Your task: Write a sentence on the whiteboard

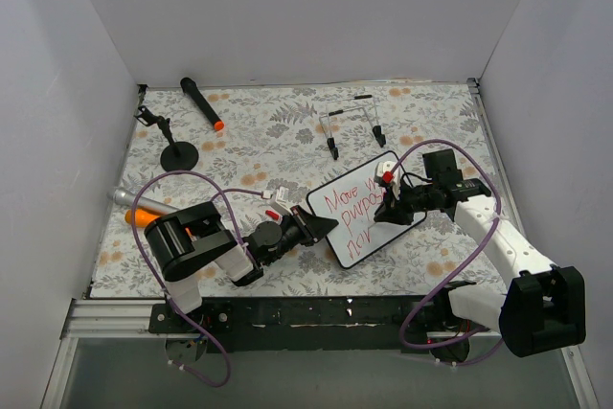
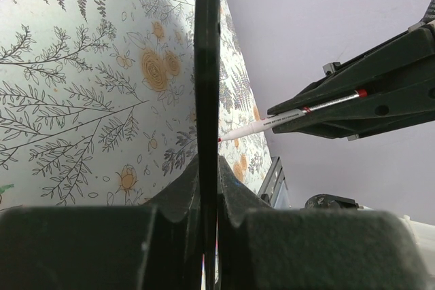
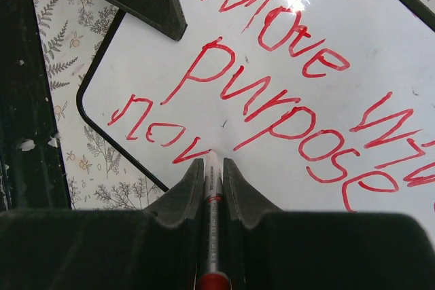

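Observation:
The whiteboard [image 1: 369, 237] lies tilted on the floral cloth, with its black frame edge-on in the left wrist view [image 2: 207, 66]. My left gripper [image 1: 324, 226] is shut on the board's left edge [image 2: 208, 168]. The sentence [image 1: 352, 203] is red handwriting that reads "Move with purpose", with "nov" on a third line [image 3: 153, 123]. My right gripper [image 1: 388, 206] is shut on a red-capped white marker [image 3: 213, 188]. The marker's tip touches the board at the end of "nov". In the left wrist view the marker [image 2: 272, 121] points at the board.
A black marker with an orange tip [image 1: 202, 102] lies at the back left. A small black stand [image 1: 177, 152] is beside it. Thin wire pieces [image 1: 350, 120] lie behind the board. A silver and orange object [image 1: 139, 208] sits at the left edge. White walls enclose three sides.

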`<state>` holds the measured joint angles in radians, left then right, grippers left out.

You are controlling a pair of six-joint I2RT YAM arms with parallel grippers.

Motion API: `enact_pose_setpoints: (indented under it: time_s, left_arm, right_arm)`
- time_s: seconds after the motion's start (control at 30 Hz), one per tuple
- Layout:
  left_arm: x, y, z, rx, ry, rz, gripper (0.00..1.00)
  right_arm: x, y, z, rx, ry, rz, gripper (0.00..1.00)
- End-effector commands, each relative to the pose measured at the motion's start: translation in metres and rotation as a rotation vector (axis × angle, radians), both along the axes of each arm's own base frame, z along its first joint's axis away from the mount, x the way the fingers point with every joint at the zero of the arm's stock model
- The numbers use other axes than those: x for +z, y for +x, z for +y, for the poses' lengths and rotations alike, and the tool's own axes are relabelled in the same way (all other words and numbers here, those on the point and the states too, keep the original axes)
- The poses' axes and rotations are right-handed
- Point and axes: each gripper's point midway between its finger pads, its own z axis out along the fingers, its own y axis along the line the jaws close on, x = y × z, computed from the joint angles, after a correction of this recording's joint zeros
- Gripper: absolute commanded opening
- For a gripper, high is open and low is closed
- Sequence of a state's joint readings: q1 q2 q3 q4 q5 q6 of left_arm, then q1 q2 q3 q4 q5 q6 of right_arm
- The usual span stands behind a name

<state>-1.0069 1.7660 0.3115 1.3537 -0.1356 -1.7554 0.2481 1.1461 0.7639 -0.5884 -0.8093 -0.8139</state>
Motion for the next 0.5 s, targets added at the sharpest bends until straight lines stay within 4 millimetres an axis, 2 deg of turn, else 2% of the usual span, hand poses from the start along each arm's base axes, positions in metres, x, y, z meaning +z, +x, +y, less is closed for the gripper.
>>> enact_pose_setpoints:
  time_s: [0.0,0.47]
  left_arm:
    - [0.052,-0.003,-0.005,-0.025,-0.155,-0.152,0.00]
    - [0.052,-0.003,-0.004,-0.022,-0.154,-0.155,0.00]
  right_arm:
    - [0.011,0.023,-0.001,-0.019,-0.011,-0.098,0.01]
    - [-0.007,-0.006,-0.013,0.020,-0.063,-0.051,0.01]
